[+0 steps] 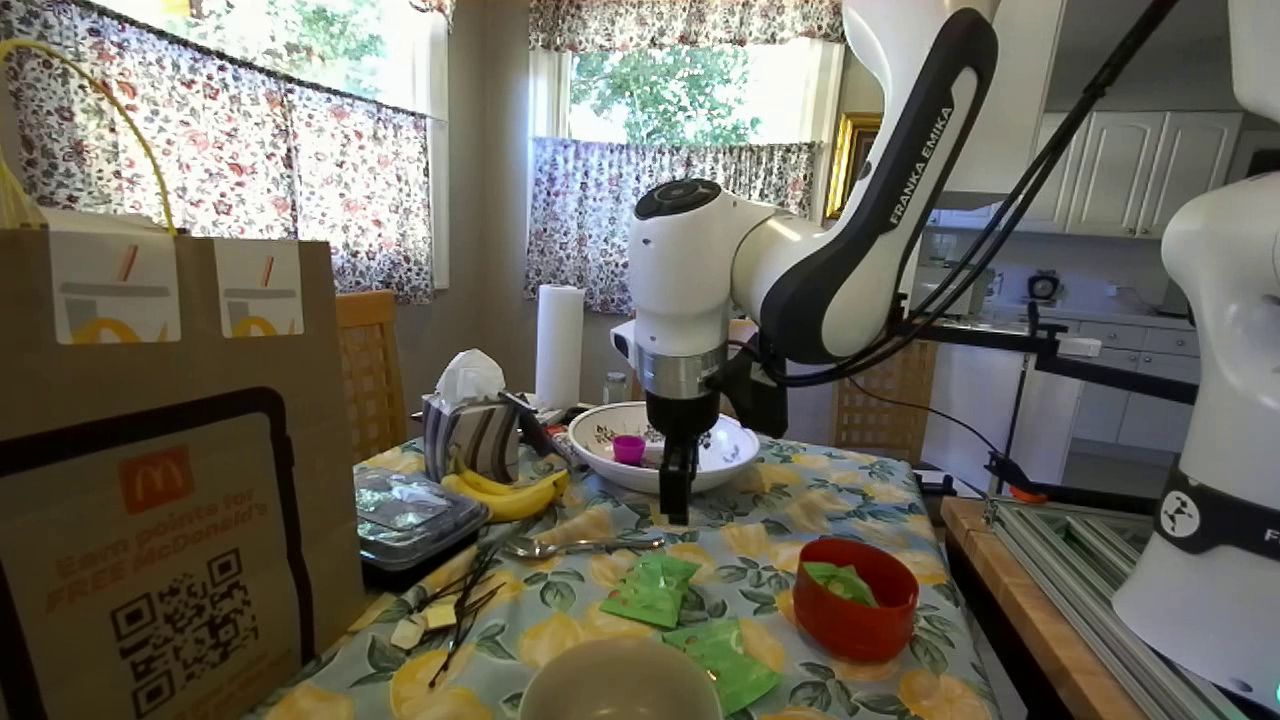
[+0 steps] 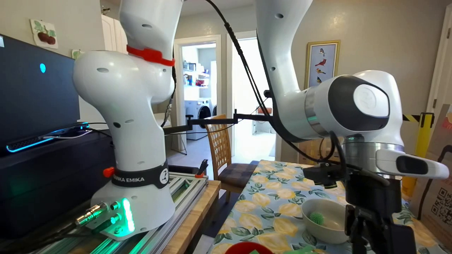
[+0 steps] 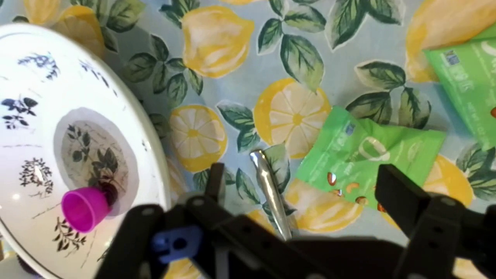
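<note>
Spoon (image 3: 271, 190) lay beneath fingers (image 3: 399, 195), near patterned bowl (image 3: 151, 174), long axis roughly parallel to bowl's facing rim; fingers stood spread wide, pinching nothing!

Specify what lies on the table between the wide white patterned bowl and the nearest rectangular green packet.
A slim silver metal handle, seen in the wrist view.

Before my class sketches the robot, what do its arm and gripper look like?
The arm is white and rounded, with a black panel lettered FRANKA EMIKA, a silver ring at the wrist and a red strap. Black cables run alongside it. The base has a black band and a green light. The gripper is black, with two blocky fingers.
</note>
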